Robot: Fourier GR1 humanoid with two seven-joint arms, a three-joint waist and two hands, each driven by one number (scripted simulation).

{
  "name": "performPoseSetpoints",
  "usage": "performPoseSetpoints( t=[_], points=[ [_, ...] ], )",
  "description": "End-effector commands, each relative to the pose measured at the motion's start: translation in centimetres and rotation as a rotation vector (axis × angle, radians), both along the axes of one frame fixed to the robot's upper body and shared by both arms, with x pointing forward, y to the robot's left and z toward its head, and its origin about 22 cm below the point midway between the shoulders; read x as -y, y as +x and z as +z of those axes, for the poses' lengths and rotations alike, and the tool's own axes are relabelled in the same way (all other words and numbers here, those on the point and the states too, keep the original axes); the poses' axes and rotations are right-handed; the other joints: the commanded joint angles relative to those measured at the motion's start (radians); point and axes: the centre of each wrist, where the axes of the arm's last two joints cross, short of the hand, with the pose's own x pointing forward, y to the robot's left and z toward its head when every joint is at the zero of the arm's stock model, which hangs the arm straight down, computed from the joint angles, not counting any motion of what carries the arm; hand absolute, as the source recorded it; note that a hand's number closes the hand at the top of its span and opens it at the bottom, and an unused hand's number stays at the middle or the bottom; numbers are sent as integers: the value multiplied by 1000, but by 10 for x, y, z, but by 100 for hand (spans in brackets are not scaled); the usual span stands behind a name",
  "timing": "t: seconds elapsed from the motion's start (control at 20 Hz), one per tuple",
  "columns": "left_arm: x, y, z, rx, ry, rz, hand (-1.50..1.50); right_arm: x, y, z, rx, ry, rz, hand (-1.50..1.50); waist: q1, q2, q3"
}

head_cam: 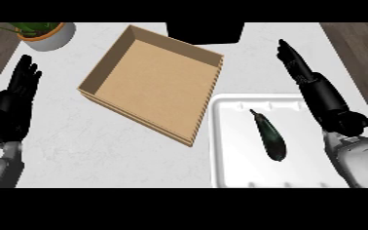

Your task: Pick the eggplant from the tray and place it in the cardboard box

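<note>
Fingers (291,58) straight and pressed together on right hand (316,90), holding nothing; eggplant untouched.

Nearest, along lower right: white tray (233,175) on pale desk (108,151), with dark eggplant (269,137) lying lengthwise inside, stem end pointing away, apart from tray walls. Just right of tray: right hand, hovering past tray's far right corner, not touching eggplant. At left edge: left hand (18,97), fingers up and slightly spread, resting, holding nothing. Farther, left of tray: cardboard box (205,102), open-topped, set at an angle, nothing inside, near corner almost touching tray. Farthest: potted plant (45,33) at top left, black block (205,31) behind box. By this look, nothing done so far: grasp, lift, carry over to box and release all left.
</note>
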Motion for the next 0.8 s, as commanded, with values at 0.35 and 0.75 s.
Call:
performPoseSetpoints(
  t=[0.35,0.75],
  points=[
    [54,13,17,56,147,-493,0,142,18,80,-180,-248,-197,-150,29,17,-14],
    [71,19,12,61,149,-531,0,179,7,40,-63,-386,69,-150,49,9,-12]
  ],
)
